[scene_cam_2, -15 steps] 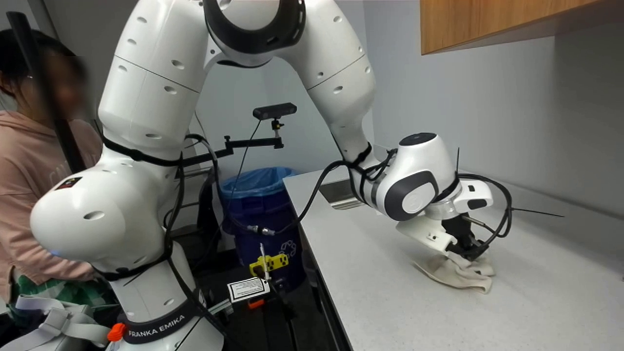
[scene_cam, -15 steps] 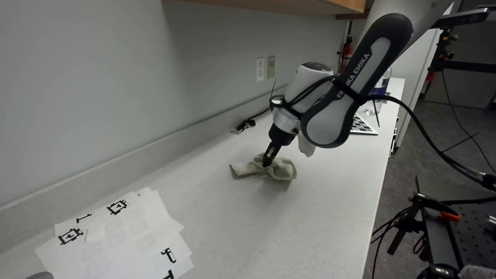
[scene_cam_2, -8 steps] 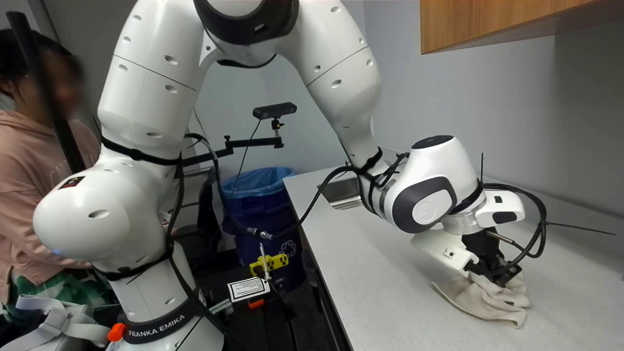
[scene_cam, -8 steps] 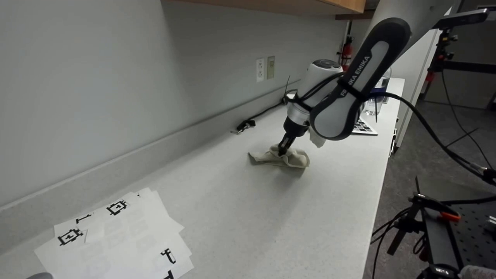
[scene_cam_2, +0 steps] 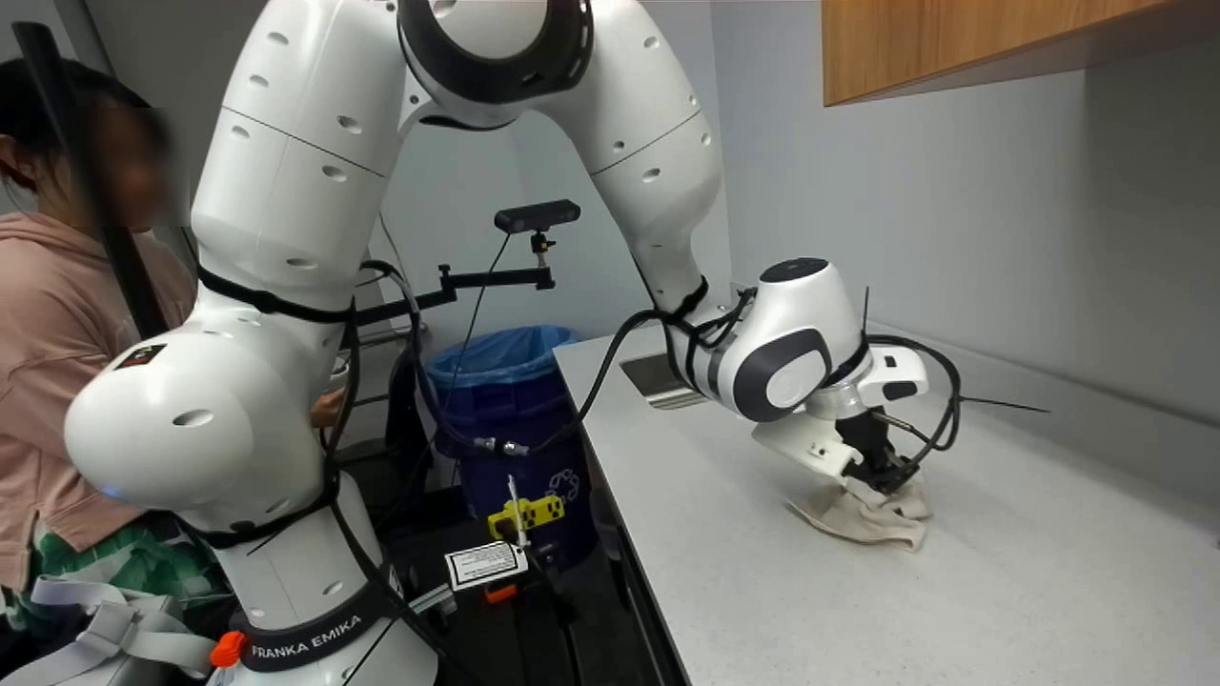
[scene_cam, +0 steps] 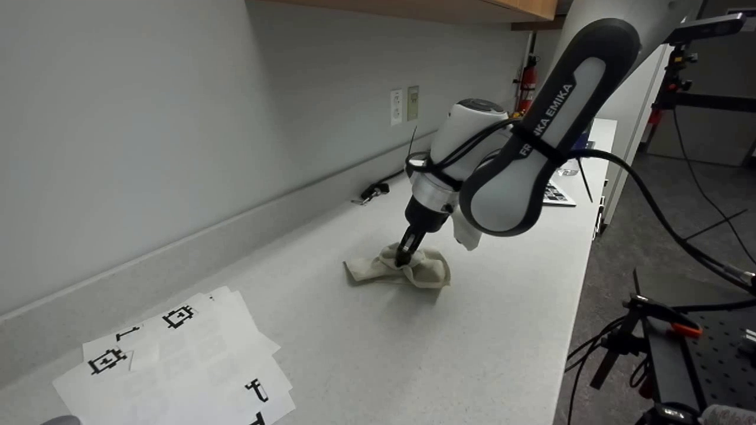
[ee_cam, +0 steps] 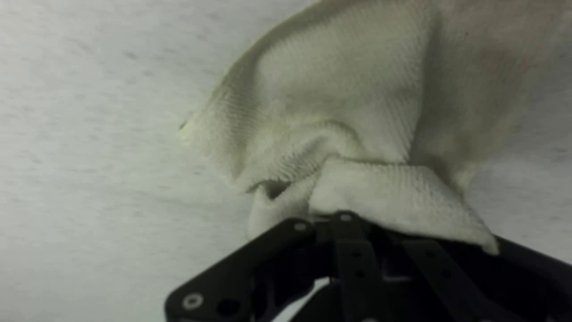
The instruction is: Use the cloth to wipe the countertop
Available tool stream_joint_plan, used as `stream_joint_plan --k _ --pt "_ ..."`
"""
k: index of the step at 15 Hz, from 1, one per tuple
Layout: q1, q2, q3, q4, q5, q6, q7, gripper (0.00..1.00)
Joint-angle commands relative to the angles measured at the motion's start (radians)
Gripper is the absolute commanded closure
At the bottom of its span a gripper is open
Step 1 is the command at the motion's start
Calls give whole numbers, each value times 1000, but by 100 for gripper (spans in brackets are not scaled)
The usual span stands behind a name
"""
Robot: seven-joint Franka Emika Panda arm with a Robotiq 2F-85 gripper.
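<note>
Clearly, the slim black two-fingered claw (scene_cam: pixel 403 258) pinches the small beige cloth (scene_cam: pixel 427 273) of soft, wrinkled fabric, its jaws narrow on the bunched folds. The cloth rests on the long, smooth, pale grey-white desk (scene_cam: pixel 437 360), near the centre of the frame in an exterior view, one corner pointing left. Overlapping white paper sheets (scene_cam: pixel 189 366) with black print lie at the lower left of that frame, well apart from the cloth. A flat black-and-white checkered board (scene_cam: pixel 557 195) shows right of centre, partly hidden behind the white-and-black jointed robot arm (scene_cam: pixel 501 200). From the wrist, the cloth spreads across the upper middle and upper right, while the claw shows at the bottom edge. Left of centre in an exterior view, a dark blue plastic bin (scene_cam_2: pixel 515 410), lined with a light blue bag (scene_cam_2: pixel 505 354), stands beside the desk.
</note>
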Motion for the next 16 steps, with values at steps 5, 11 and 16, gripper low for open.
stream_joint_plan --k 5,11,16 --pt "-40 56 227 19 8 -39 -50 99" --pt "-34 1 106 -7 13 -20 -20 99" --pt "-44 -54 -45 -40 22 13 15 99"
